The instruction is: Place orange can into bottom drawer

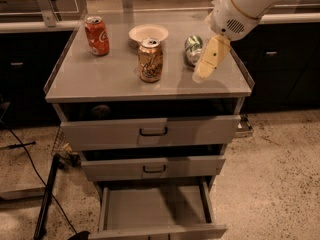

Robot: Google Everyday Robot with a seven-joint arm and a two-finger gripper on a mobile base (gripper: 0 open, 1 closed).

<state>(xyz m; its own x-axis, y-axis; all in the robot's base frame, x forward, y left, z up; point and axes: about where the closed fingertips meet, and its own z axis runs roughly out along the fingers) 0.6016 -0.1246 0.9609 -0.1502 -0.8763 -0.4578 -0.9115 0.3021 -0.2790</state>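
Observation:
The orange can [150,60] stands upright on the grey cabinet top [110,79], near its middle. The bottom drawer [155,208] is pulled open below the two upper drawers, and its flat grey floor shows nothing in it. My gripper [204,70] hangs from the white arm at the upper right. It hovers above the cabinet top, to the right of the orange can and apart from it, just in front of the green can [193,49].
A red can [96,35] stands at the back left of the top. A white bowl [148,33] sits behind the orange can. The green can lies on its side. The two upper drawers [150,131] are slightly ajar. Cables and a dark pole lie on the floor at left.

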